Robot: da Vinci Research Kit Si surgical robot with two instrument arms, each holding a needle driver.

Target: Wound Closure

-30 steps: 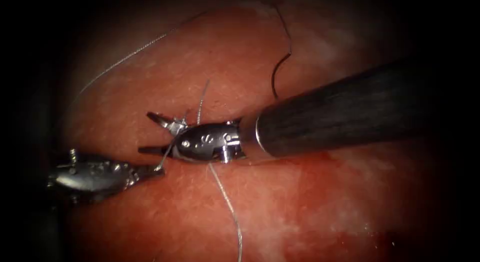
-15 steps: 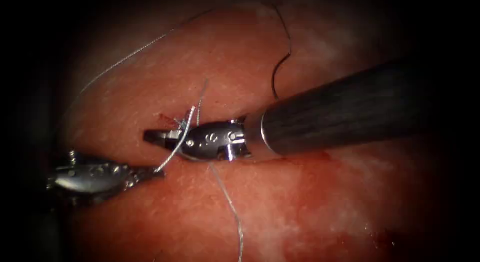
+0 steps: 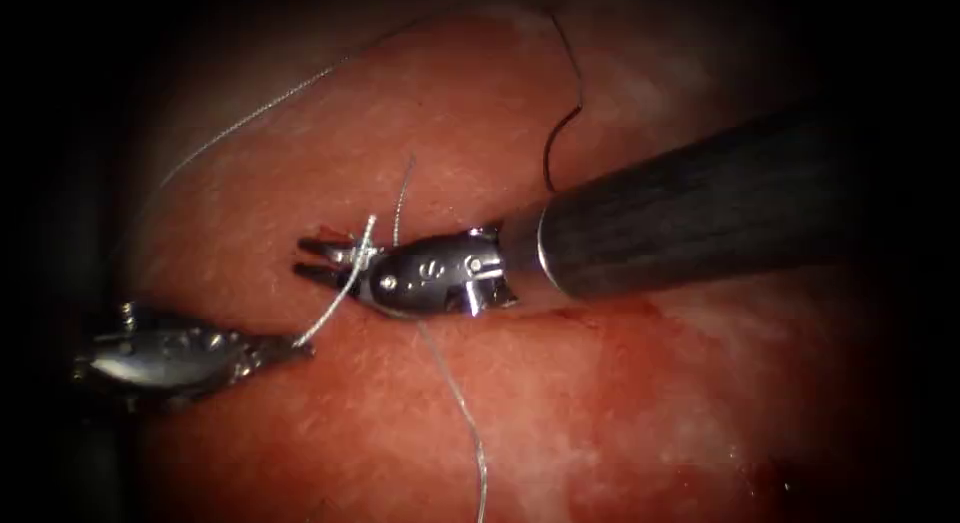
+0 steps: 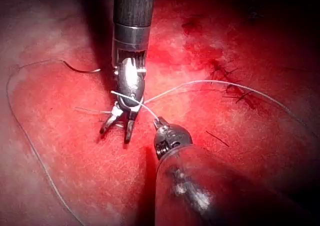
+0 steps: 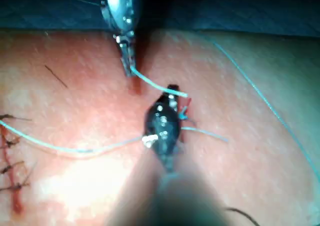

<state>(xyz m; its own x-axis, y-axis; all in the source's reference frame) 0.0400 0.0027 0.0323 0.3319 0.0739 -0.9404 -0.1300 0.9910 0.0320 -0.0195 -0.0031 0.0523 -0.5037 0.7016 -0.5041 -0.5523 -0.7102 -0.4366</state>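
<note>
My left tool [image 3: 298, 345] reaches in low on the left, shut on the pale thread [image 3: 335, 298]. From its tip the thread's short free end sticks up and right over my right tool's jaws. The right tool's jaws stand a little apart with nothing between them, over a small red mark on the tissue [image 3: 600, 413]. The left wrist view shows those jaws [image 4: 116, 132] spread, with a short thread end [image 4: 90, 109] beside them. The curved needle [image 3: 572, 113] lies free on the tissue beyond the right shaft, held by neither tool.
A long strand of thread [image 3: 455, 393] trails from under the right tool toward the near edge. Another strand [image 3: 250, 118] arcs over the far left. Finished stitches [image 4: 232, 88] and red fluid lie on the tissue. The right shaft [image 3: 700, 213] crosses the right half.
The right tool's jaws went from wide open to nearly together, and the tool drew back slightly to the right. The left tool pulled left and down with the thread.
</note>
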